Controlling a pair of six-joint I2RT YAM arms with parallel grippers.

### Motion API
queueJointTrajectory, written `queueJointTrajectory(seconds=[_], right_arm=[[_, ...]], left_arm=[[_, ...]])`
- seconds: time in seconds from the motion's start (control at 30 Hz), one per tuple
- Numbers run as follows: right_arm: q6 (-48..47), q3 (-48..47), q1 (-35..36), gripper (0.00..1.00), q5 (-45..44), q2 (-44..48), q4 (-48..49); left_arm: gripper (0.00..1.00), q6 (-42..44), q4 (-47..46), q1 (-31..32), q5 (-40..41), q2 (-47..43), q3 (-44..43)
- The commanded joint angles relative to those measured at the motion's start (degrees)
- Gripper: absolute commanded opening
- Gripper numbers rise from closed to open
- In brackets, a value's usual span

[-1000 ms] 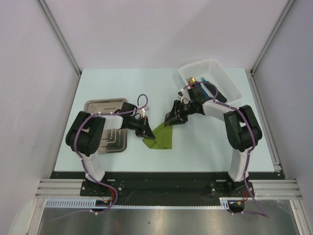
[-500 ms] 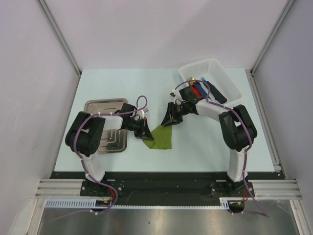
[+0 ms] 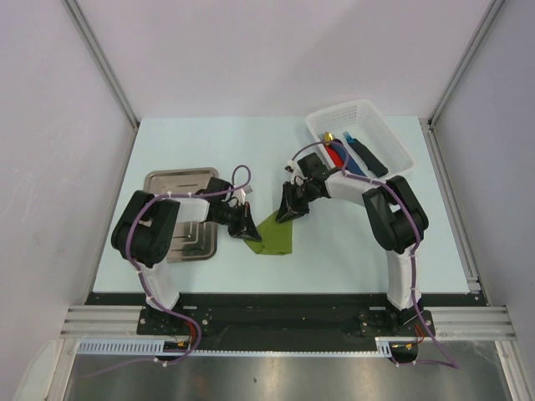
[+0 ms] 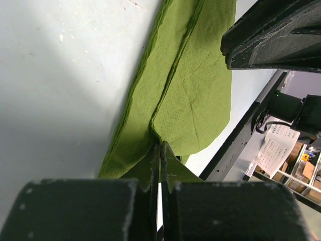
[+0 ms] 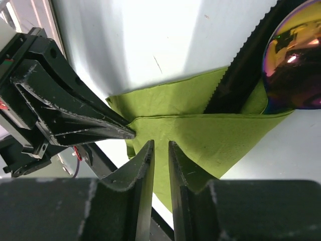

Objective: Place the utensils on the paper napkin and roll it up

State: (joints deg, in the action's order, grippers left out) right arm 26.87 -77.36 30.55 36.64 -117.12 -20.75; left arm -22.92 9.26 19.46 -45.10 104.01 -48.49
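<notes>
The olive-green paper napkin [image 3: 273, 236] lies folded on the table between my grippers. My left gripper [image 3: 249, 230] is shut on a raised fold at the napkin's left edge, as the left wrist view [image 4: 160, 146] shows close up on the napkin [image 4: 200, 90]. My right gripper [image 3: 289, 210] is at the napkin's far right corner. In the right wrist view its jaws [image 5: 160, 145] stand narrowly apart over the napkin [image 5: 220, 135] with nothing between them. A dark serrated knife [image 5: 239, 73] and an iridescent spoon bowl [image 5: 296, 65] lie tucked in the napkin's fold.
A silver metal tray [image 3: 170, 180] sits left of the napkin, under my left arm. A white basket [image 3: 393, 138] at the back right holds a red gold-tipped piece [image 3: 333, 151] and blue and dark pieces. The table's front edge lies just below the napkin.
My right gripper has moved left and slightly nearer, onto the napkin's far corner. The napkin's far corner has stayed about where it was. My left gripper has stayed shut on the fold.
</notes>
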Motion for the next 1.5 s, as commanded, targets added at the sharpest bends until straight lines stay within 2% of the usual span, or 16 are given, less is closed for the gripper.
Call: queueJointTrajectory(seconds=[0.0, 0.3, 0.4, 0.53, 0.67, 0.87, 1.07, 1.2, 1.33, 1.47], right_arm=[[-2.09, -1.74, 0.83, 0.22, -1.57, -0.30, -1.13], [-3.41, -0.69, 1.10, 0.20, -2.72, -3.73, -0.43], [-3.41, -0.16, 1.10, 0.17, -2.54, -4.96, -0.34], [-3.14, 0.63, 1.18, 0.17, -2.10, -5.57, 0.19], [-3.05, 0.72, 1.18, 0.17, -1.84, -5.84, 0.19], [-3.14, 1.16, 1.10, 0.16, -1.75, -5.66, 0.36], [-2.88, 1.78, 1.10, 0.16, -1.75, -5.40, 1.06], [-2.88, 1.34, 0.92, 0.16, -1.66, -5.49, 1.68], [-2.70, 0.81, 0.22, 0.17, -1.31, -5.22, 2.21], [-1.92, -1.12, -0.83, 0.20, 0.18, -4.52, 1.86]], left_arm=[[0.00, 1.03, -0.03, -0.57, 0.63, -2.23, 0.06], [0.00, 1.47, -1.08, -1.00, -0.42, -3.63, 0.50], [0.10, 1.99, -3.01, -1.44, -2.88, -6.17, 1.11], [0.32, -0.01, -6.44, -1.18, -5.69, -11.36, 2.26], [0.35, -1.25, -7.32, 1.27, -6.05, -13.74, 1.73], [0.29, -3.89, -10.56, 7.16, -4.30, -9.97, 1.12], [0.17, -11.35, -16.98, 7.69, -4.20, -3.30, 2.52], [0.11, -11.71, -16.73, 7.96, -2.98, 0.05, 2.70], [0.01, -11.45, -14.36, 7.96, -1.66, 4.18, 2.26], [0.00, -11.18, -11.11, 7.43, 0.89, 6.38, 2.17]])
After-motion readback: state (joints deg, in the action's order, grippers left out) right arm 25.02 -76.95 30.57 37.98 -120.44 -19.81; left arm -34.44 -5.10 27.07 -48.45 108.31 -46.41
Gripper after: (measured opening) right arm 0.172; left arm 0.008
